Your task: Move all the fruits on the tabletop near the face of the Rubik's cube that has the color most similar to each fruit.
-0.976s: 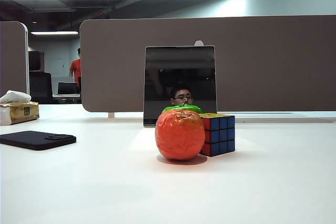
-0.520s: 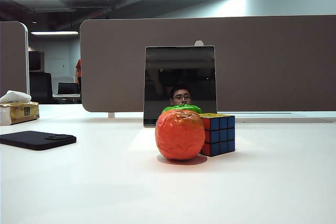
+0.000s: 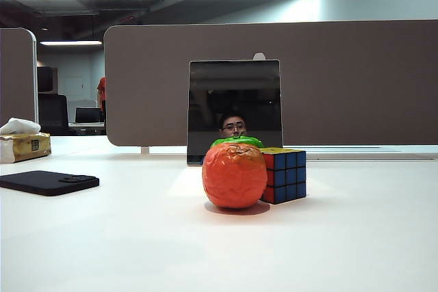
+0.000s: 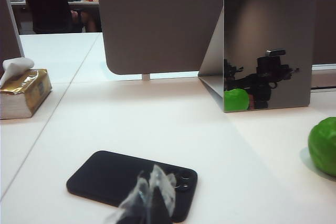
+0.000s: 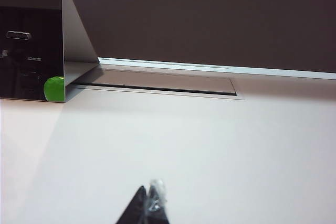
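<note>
The wrinkled orange-red fruit [image 3: 235,176] rests on the white tabletop [image 3: 137,237], touching the red-orange side of the Rubik's cube [image 3: 287,176]. The cube's blue face points toward the exterior camera and its yellow face is up. Behind the orange fruit only the top of the green apple [image 3: 236,141] shows; its edge also appears in the left wrist view [image 4: 324,145]. Neither gripper shows in the exterior view. My left gripper [image 4: 152,195] is shut and empty, hovering short of a black phone. My right gripper [image 5: 149,199] is shut and empty above bare table.
A leaning mirror [image 3: 235,111] stands behind the fruits against a brown divider panel [image 3: 342,80]. The black phone [image 3: 48,182] and a tissue box [image 3: 24,143] lie at the left. A cable slot [image 5: 157,83] runs along the desk's back edge.
The fruits, cube and grippers have not moved. The face reflected in the mirror shifts slightly left.
</note>
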{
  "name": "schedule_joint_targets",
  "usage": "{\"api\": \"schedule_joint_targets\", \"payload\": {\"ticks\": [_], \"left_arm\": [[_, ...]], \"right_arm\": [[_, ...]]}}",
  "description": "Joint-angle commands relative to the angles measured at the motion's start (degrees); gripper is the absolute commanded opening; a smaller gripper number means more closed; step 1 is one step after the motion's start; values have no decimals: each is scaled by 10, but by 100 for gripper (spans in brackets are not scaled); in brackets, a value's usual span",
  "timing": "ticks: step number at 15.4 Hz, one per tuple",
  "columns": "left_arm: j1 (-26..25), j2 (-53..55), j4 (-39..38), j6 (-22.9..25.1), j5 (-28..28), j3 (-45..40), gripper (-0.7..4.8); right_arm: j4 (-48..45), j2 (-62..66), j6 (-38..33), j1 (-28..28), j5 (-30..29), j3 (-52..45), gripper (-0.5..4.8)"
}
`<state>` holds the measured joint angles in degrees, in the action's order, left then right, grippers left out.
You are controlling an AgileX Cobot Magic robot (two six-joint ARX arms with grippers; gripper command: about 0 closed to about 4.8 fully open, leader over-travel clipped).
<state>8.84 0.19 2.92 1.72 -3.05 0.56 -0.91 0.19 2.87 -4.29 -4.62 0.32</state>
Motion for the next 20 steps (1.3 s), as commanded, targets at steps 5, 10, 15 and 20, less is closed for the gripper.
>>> {"api": "schedule_joint_targets", "payload": {"ticks": [5, 10, 15, 20], "left_arm": [[-9, 0, 7, 15, 18, 0, -5], [-80, 0, 16, -4, -19, 0, -5], [-128, 0, 4, -7, -84, 1, -5], [-64, 0, 5, -21, -20, 1, -5]], "right_arm": [[-12, -1, -14, 0, -4, -2, -1], [-12, -1, -14, 0, -4, -2, -1], [-11, -1, -14, 0, -4, -2, -1], [-10, -1, -14, 0, -4, -2, -1]]}}
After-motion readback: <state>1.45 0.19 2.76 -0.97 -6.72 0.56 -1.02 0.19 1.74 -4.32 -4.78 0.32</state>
